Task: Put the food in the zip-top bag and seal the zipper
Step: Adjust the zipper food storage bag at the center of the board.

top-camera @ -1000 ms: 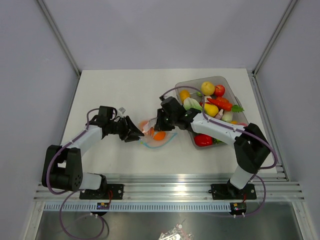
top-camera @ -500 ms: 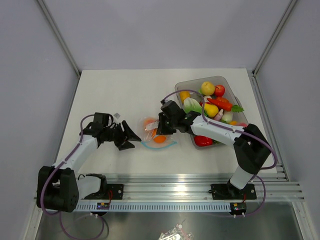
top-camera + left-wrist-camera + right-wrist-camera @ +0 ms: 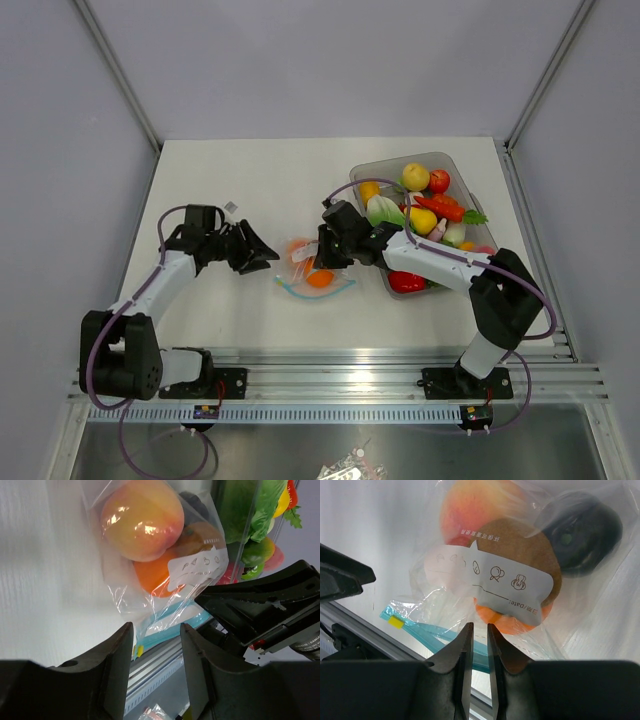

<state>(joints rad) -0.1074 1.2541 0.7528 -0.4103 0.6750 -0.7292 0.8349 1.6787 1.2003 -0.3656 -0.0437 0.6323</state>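
The zip-top bag [image 3: 312,270] lay just left of the tray [image 3: 458,165]; the wrist views showed its printed label [image 3: 490,582] over the peach [image 3: 142,520] and orange [image 3: 157,575] inside. It sat between the left gripper [image 3: 262,255], jaws apart just beside it, and the right gripper [image 3: 322,250] on the tray side, jaws nearly together; whether they pinched film was unclear.

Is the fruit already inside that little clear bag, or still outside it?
Inside. The peach and the orange sit behind the clear film of the zip-top bag, with its printed label over the orange.
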